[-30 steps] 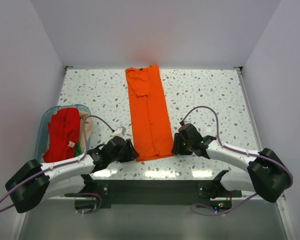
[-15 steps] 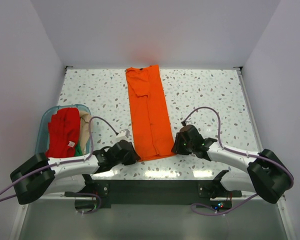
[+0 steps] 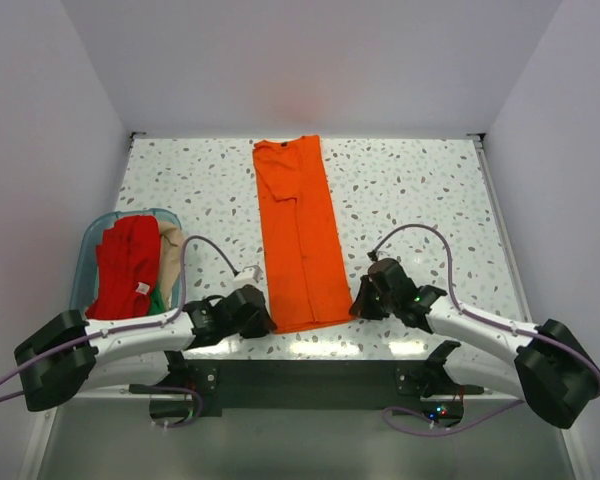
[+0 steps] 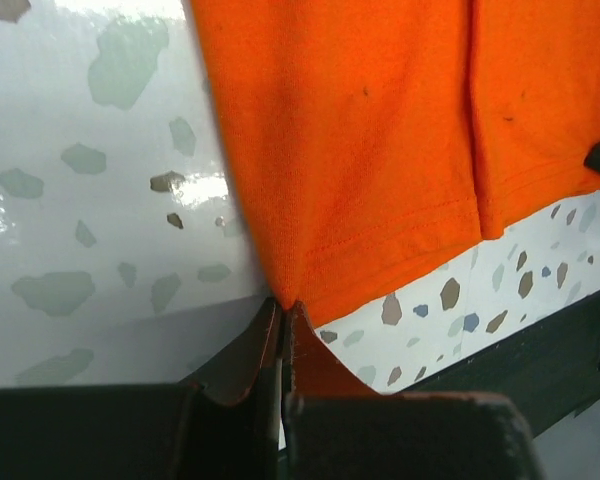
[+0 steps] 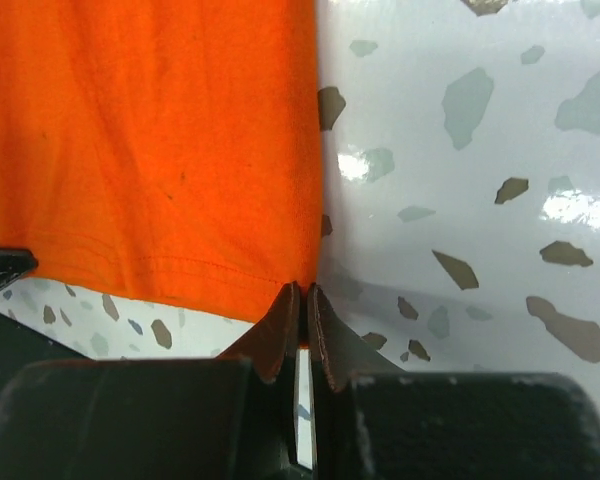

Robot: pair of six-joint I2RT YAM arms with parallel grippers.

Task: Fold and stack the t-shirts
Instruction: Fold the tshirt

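Now that both have pinched shut within the last second, the left tool (image 4: 283, 312) grasps the near-left hem corner of the orange t-shirt (image 3: 298, 235) and the right tool (image 5: 304, 292) the near-right corner. The shirt lies as a long strip down the bench (image 3: 420, 190), so lifting the hem to fold seems next.

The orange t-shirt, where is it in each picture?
Top external: the orange t-shirt lies lengthwise down the middle of the table.
Left wrist: the orange t-shirt fills the upper right.
Right wrist: the orange t-shirt fills the upper left.
Shared landmark: its stitched hem, at the end nearest the arms, shows in both wrist views.
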